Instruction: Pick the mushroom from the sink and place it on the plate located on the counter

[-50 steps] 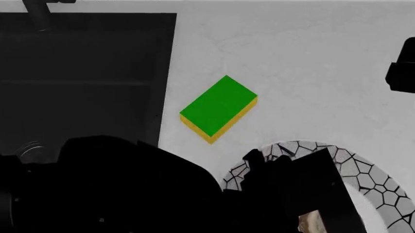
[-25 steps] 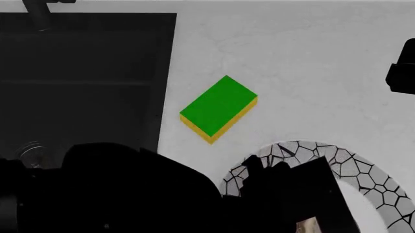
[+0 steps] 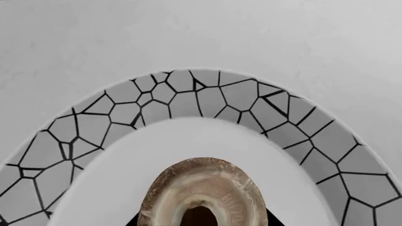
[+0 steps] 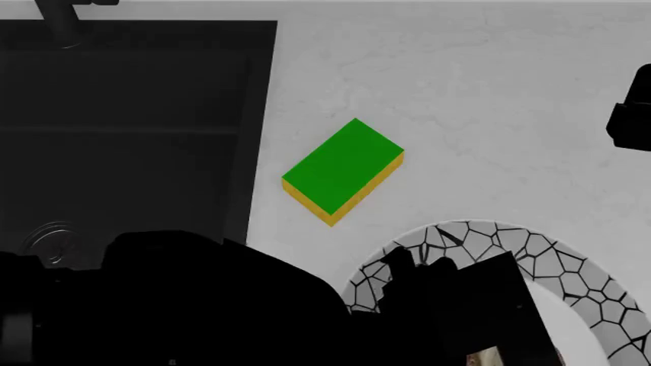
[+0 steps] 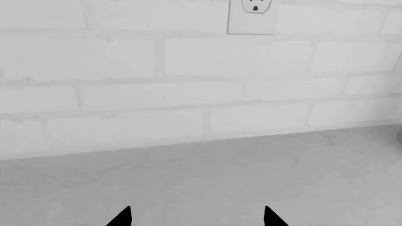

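My left gripper [image 3: 201, 222] is shut on the tan mushroom [image 3: 199, 188], underside and pale stem hollow facing the camera. It is held over the white middle of the crackle-rimmed plate [image 3: 188, 94]. In the head view the plate [image 4: 569, 267] lies on the counter [image 4: 489, 76] at the near right. My black left arm [image 4: 254, 305] covers part of it, and only a sliver of mushroom [image 4: 480, 358] shows at the bottom edge. The black sink [image 4: 133, 130] is at the left. My right gripper [image 5: 196, 217] is open and empty above bare counter.
A green sponge with a yellow underside [image 4: 343, 169] lies on the counter between sink and plate. The metal drain [image 4: 51, 238] shows in the sink's near left. A faucet base [image 4: 63, 19] is at the sink's far edge. A white brick wall with an outlet [image 5: 253, 14] backs the counter.
My left arm has drawn slightly toward the near edge with the mushroom, uncovering more of the plate's rim and the drain. The right arm has not moved.
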`<state>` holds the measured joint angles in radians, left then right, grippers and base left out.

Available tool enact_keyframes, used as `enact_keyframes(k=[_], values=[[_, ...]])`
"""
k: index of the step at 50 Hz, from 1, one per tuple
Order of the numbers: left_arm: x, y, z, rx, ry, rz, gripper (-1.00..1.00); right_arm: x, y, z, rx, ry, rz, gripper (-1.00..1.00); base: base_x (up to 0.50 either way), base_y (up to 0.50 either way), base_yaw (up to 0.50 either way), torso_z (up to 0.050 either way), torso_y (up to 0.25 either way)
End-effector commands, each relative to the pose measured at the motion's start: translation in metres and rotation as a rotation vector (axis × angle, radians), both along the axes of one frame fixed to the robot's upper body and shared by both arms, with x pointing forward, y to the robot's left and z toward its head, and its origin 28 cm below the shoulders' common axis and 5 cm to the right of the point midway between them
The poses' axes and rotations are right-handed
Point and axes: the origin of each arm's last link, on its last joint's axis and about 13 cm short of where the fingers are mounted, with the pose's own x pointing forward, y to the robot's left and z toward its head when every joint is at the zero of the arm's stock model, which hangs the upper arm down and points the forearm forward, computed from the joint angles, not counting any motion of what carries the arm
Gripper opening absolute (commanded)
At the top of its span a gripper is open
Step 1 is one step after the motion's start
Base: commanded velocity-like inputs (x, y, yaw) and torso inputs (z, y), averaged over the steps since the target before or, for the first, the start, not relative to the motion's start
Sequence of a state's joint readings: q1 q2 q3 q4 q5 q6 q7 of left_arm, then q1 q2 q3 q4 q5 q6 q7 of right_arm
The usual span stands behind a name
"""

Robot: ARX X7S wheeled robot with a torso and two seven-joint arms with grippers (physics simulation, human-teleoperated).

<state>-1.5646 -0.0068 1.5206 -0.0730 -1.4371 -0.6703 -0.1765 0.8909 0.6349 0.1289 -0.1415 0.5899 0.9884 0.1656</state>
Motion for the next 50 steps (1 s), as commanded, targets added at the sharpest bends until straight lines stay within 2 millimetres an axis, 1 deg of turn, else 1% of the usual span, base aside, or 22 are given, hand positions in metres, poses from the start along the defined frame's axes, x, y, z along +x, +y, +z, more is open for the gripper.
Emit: enact_keyframes(k=[1,3,4,19,25,34,41,50], values=[[-0.002,0.000,-0.008,0.013,0.032,0.016,-1.00,-0.001,0.001,0.001,0.001,-0.002,0.002,1.00,0.00,0.00,0.00,0.000,0.000],[-0.002,0.000,-0.007,0.012,0.034,0.016,-1.00,0.000,0.001,0.000,0.001,-0.002,0.002,1.00,0.00,0.00,0.00,0.000,0.000],[-0.002,0.000,-0.006,0.012,0.039,0.014,1.00,0.000,0.001,0.000,0.001,-0.001,0.003,1.00,0.00,0.00,0.00,0.000,0.000],[-0.001,0.000,-0.003,0.011,0.035,0.011,1.00,0.000,0.001,-0.001,0.002,-0.001,0.006,1.00,0.00,0.00,0.00,0.000,0.000],[-0.002,-0.001,0.004,0.004,0.024,0.004,1.00,-0.001,0.001,0.000,0.002,0.000,0.008,1.00,0.00,0.00,0.00,0.000,0.000],[-0.003,-0.001,0.020,-0.012,-0.007,0.000,1.00,-0.001,0.002,0.002,0.000,-0.002,0.012,1.00,0.00,0.00,0.00,0.000,0.000],[-0.001,0.000,0.026,-0.018,-0.019,0.004,1.00,-0.001,0.003,0.003,0.000,-0.001,0.015,1.00,0.00,0.00,0.00,0.000,0.000],[-0.004,-0.001,0.034,-0.040,-0.024,-0.006,1.00,-0.001,0.002,0.001,0.001,-0.003,0.015,1.00,0.00,0.00,0.00,0.000,0.000]])
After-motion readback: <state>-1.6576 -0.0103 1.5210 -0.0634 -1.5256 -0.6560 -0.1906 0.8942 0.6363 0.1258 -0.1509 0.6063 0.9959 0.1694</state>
